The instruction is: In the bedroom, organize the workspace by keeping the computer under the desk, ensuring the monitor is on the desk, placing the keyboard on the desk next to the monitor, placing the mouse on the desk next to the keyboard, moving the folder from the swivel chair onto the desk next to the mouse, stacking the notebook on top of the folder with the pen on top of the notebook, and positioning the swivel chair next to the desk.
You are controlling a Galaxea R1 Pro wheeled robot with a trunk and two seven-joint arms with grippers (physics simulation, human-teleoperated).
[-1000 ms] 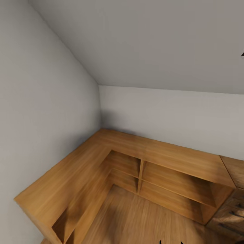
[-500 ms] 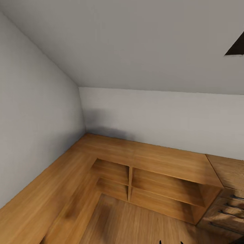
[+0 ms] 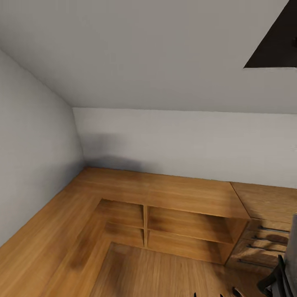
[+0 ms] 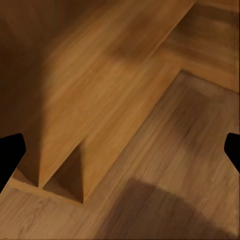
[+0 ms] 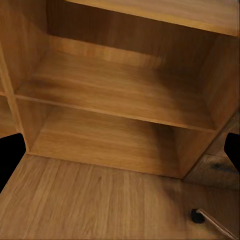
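Observation:
The swivel chair [image 3: 289, 255] shows at the lower right edge of the head view as a grey back with a black armrest; one of its casters [image 5: 197, 215] with a chrome leg appears in the right wrist view. My left gripper [image 4: 120, 150] is open over the wooden floor beside a low shelf unit, its black fingertips [image 4: 10, 152] far apart with nothing between them. My right gripper [image 5: 120, 155] is open too, facing an open shelf compartment. The desk, computer, monitor, keyboard, mouse, folder, notebook and pen are out of view.
A low L-shaped wooden shelf unit [image 3: 181, 194] fills the room corner under a sloped grey wall. A light wooden dresser [image 3: 264, 206] with long bar handles stands at the right. A dark triangular shape [image 3: 276, 41] sits at the upper right. Wooden floor [image 3: 156, 272] lies ahead.
The head view has swung right: the shelf unit has slid left in the picture, and the dresser and the dark triangle show more, and the chair's edge has come in.

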